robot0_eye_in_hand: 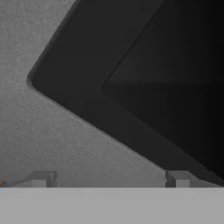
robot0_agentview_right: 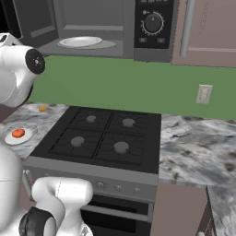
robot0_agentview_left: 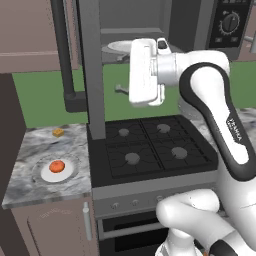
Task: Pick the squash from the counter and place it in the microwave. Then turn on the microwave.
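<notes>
The squash (robot0_agentview_left: 57, 166) (robot0_agentview_right: 18, 133), a small orange-red lump, lies on a white plate (robot0_agentview_left: 70, 173) on the marbled counter (robot0_agentview_left: 30, 150) left of the stove. The microwave (robot0_agentview_right: 87, 23) sits high above, and its door (robot0_agentview_left: 92, 70) is swung open toward me. Inside is a pale turntable plate (robot0_agentview_left: 120, 46) (robot0_agentview_right: 80, 41). My white hand (robot0_agentview_left: 145, 72) hovers above the stove at door height, pointing at the door. In the hand view my gripper (robot0_eye_in_hand: 109, 179) is open with nothing between its fingertips (robot0_eye_in_hand: 41, 178), close to the door's black glass (robot0_eye_in_hand: 131, 87).
A black four-burner stove (robot0_agentview_left: 150, 147) (robot0_agentview_right: 101, 133) sits below the hand, with an oven under it. A tiny yellow-orange cube (robot0_agentview_left: 58, 132) (robot0_agentview_right: 43, 109) rests on the counter behind the plate. The microwave's control panel with its round dial (robot0_agentview_left: 230, 22) (robot0_agentview_right: 153, 22) is at the right.
</notes>
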{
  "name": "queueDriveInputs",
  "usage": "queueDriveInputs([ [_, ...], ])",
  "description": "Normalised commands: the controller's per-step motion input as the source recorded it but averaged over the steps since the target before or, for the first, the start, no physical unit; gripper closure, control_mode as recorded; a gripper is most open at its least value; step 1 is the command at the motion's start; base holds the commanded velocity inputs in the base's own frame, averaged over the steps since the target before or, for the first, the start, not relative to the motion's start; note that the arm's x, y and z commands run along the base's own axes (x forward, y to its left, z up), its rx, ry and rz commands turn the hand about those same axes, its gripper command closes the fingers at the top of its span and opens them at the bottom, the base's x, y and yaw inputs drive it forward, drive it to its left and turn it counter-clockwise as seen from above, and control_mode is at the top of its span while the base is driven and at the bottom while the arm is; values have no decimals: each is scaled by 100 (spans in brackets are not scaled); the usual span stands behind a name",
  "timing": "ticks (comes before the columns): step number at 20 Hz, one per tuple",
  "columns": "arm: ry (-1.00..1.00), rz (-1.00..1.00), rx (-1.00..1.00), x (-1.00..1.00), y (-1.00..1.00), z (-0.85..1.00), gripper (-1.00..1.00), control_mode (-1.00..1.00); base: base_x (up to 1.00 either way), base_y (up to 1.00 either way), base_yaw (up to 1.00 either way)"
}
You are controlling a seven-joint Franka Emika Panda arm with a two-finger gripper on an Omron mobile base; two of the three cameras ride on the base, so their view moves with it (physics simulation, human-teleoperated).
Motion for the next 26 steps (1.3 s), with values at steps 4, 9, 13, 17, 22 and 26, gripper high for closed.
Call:
queueDriveInputs([
  [4, 15, -28, 7, 0, -31, 0, -100, -100, 0, 0, 0],
  [9, 21, -34, 5, 0, -32, 0, -100, -100, 0, 0, 0],
  [13, 23, -27, 3, 8, -28, 0, -100, -100, 0, 0, 0],
  [17, 18, -17, 3, 23, -19, 0, -100, -100, 0, 0, 0],
  [22, 11, -7, 3, 25, -24, 0, -100, -100, 0, 0, 0],
  [26, 8, -6, 2, 19, -24, 0, -100, -100, 0, 0, 0],
])
